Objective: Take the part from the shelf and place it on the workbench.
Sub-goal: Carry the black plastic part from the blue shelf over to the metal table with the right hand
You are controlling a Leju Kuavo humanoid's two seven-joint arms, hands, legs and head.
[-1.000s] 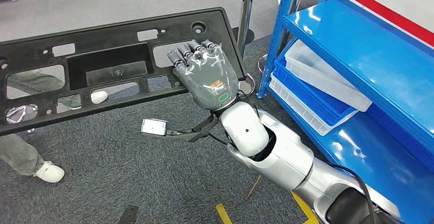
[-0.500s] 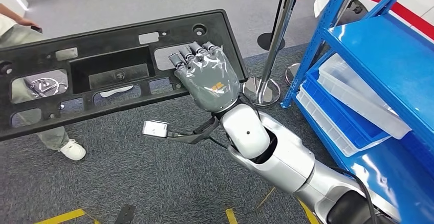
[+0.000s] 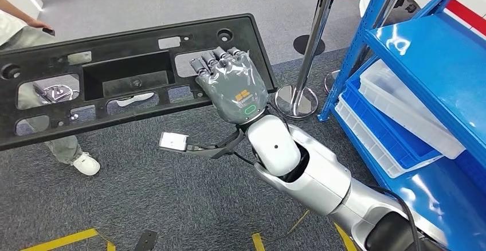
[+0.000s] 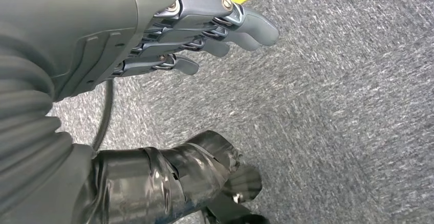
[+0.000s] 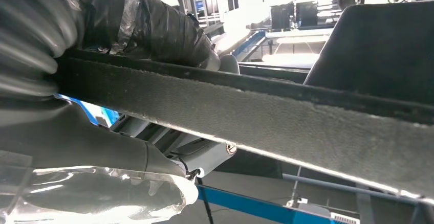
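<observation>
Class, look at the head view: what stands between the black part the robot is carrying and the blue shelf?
In the head view, a chrome barrier post with its round base stands on the carpet between the black part, held by the right hand, and the blue shelf.

High head view; close wrist views

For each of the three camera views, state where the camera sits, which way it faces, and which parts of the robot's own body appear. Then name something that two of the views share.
Head view: high on the body, facing forward and down at the carpet; the right hand and silver arm hold the black panel beside the blue shelf.
Left wrist view: behind the left hand, facing the carpet; the hand holds nothing.
Right wrist view: behind the right hand, along the panel's edge.
Shared: head and right wrist views both show the panel and the right hand.
</observation>
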